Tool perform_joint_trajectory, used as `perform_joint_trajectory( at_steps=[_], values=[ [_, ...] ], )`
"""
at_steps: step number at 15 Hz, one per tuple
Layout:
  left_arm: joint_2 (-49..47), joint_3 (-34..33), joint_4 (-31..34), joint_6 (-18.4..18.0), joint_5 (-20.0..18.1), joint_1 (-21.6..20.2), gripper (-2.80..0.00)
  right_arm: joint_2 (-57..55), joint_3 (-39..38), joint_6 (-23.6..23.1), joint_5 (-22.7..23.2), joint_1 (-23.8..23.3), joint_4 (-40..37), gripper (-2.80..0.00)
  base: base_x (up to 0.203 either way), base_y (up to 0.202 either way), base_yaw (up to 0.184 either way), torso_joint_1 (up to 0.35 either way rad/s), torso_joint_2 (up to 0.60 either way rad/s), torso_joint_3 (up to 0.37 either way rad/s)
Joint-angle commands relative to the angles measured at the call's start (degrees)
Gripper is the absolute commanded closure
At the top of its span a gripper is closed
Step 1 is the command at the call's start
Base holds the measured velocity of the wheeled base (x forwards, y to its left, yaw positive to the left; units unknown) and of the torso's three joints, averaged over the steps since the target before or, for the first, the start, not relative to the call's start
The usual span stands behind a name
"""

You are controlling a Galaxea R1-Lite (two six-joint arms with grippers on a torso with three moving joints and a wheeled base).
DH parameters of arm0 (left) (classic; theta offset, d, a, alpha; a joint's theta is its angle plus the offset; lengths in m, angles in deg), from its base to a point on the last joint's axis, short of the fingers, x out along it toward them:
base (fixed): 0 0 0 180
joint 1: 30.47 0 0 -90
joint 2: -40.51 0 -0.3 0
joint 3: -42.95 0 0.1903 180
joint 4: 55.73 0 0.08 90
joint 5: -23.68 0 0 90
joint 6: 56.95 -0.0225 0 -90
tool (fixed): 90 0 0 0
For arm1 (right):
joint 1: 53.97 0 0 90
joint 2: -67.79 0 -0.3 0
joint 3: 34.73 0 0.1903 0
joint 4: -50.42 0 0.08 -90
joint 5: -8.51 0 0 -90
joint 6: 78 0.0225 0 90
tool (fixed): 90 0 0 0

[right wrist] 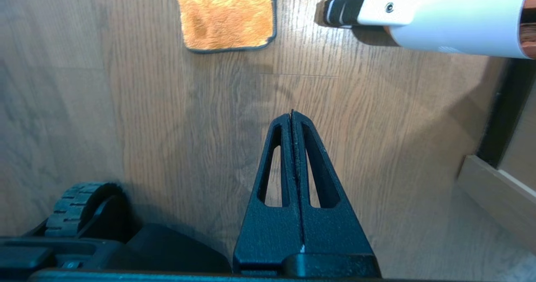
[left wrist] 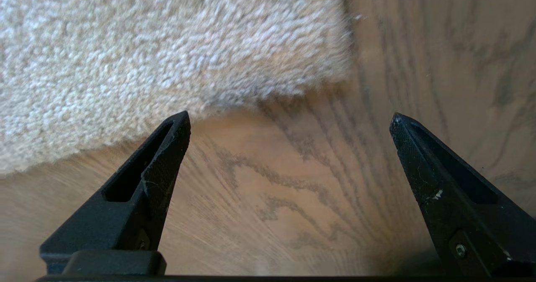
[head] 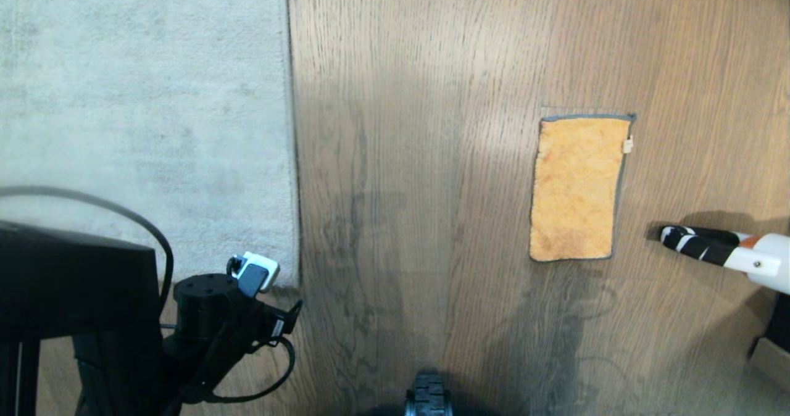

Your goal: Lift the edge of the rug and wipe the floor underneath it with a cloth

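The left arm reaches low at the rug's near corner, its left gripper (left wrist: 289, 121) spread wide just above the floor (head: 419, 218), short of the rug edge (left wrist: 268, 93). Only the right wrist view shows the right gripper (right wrist: 292, 114), pressed together over bare floor. 1 cloth (head: 577, 187) lies flat on the floor, well apart from the rug.

Rug: pale grey-beige short-pile rug edge (left wrist: 176, 60) with its square corner lying flat on the floor.
Floor: brown wood-grain plank floor (left wrist: 293, 181), dark streaks.
Left gripper (left wrist: 289, 121): 2 black fingers (left wrist: 163, 156) spread wide, empty, near the corner.
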Motion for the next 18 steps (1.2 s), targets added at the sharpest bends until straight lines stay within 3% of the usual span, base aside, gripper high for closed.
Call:
perform_joint_trajectory(
  at_steps=[1,11,18],
  values=[
    [-1.2,0.1,-0.5,-1.0,0.4,-1.1,-2.8,-0.1,0.0,0.0,0.0,0.0,0.1,0.0,0.0,0.0,0.0,0.0,0.0,0.0],
    [-4.2,6.8,-1.3,-0.9,0.3,-3.7,-2.8,-0.1,0.0,0.0,0.0,0.0,0.1,0.0,0.0,0.0,0.0,0.0,0.0,0.0],
    [-4.3,7.7,-1.3,0.4,0.0,-1.8,-2.8,-0.1,0.0,0.0,0.0,0.0,0.1,0.0,0.0,0.0,0.0,0.0,0.0,0.0]
  ],
)
